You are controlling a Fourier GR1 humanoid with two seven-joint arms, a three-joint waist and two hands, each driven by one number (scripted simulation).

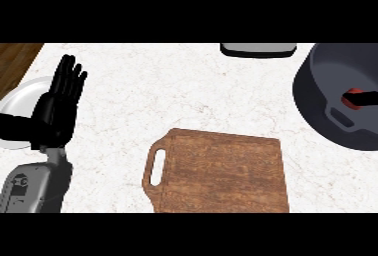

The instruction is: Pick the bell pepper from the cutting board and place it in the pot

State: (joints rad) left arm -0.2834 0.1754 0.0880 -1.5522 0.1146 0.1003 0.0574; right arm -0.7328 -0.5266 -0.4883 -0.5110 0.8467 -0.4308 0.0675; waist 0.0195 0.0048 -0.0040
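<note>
Since the cutting board [221, 170] lies bare, with no vegetable on it, the pick looks done and the carry too. The bell pepper [355, 92] shows as a small red patch inside the outline of the dark grey pot [314, 82], right against the right hand [366, 102]. Only a black sliver of that hand shows at the view's far right edge, partly over the pepper. Cannot tell how far open it is, or whether it has hold of the pepper or is only touching it. Also cannot tell from this steep view whether the pepper sits on the pot's floor or hangs above it. Judged remaining: let go if that is not yet done, then lift the hand clear of the pot. Pepper orientation: too little of it shows, no stem or tip is visible, so its long axis and which way it points cannot be told. The pot sits around and below the right hand. The board is well off to that hand's left and nearer the robot, between the two hands. The left hand [59, 97] is well apart from pot and pepper at the view's left, open with straight fingers up, holding nothing, resting over a white plate [16, 100]. A pale object [258, 49] sits far from both hands at the top, cut off by the edge.
</note>
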